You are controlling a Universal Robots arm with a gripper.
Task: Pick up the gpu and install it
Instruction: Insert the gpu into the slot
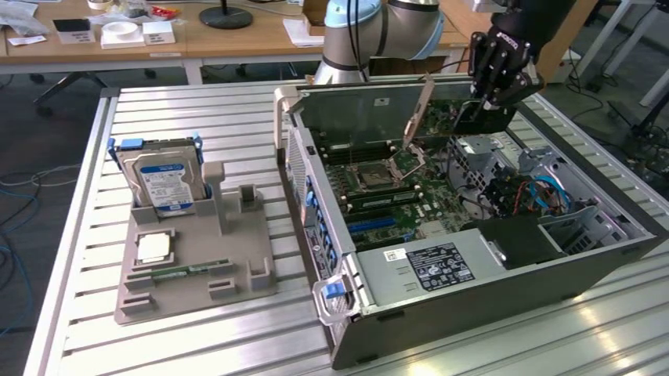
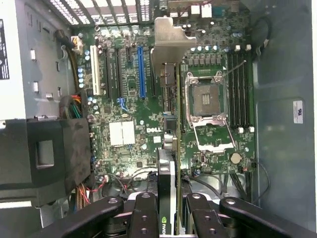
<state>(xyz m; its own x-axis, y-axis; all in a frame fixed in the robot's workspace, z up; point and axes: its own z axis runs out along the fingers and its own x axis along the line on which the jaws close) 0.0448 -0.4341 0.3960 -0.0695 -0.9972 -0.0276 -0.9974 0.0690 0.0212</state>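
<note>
The gpu [image 1: 475, 119] hangs over the open computer case [image 1: 585, 258], above the motherboard [image 1: 392, 200]. Its silver end bracket [image 1: 416, 113] points toward the case's rear wall. My gripper [image 1: 489, 100] is shut on the card from above, black fingers [image 1: 509, 74] on both faces. The wrist view looks down the gpu [image 2: 168, 171] edge-on between my gripper [image 2: 171, 210] fingers [image 2: 146, 215]. There the card and its bracket [image 2: 168, 39] lie between the blue slot [image 2: 141, 72] and the CPU socket [image 2: 208, 101], still above the board.
On the exterior view's left a grey holder [image 1: 199, 262] stands on the slatted metal table [image 1: 84, 329], carrying an upright blue-labelled hard drive [image 1: 162, 184] and a narrow green RAM stick [image 1: 190, 272]. Cables and a drive cage [image 1: 522, 188] crowd the case's right side.
</note>
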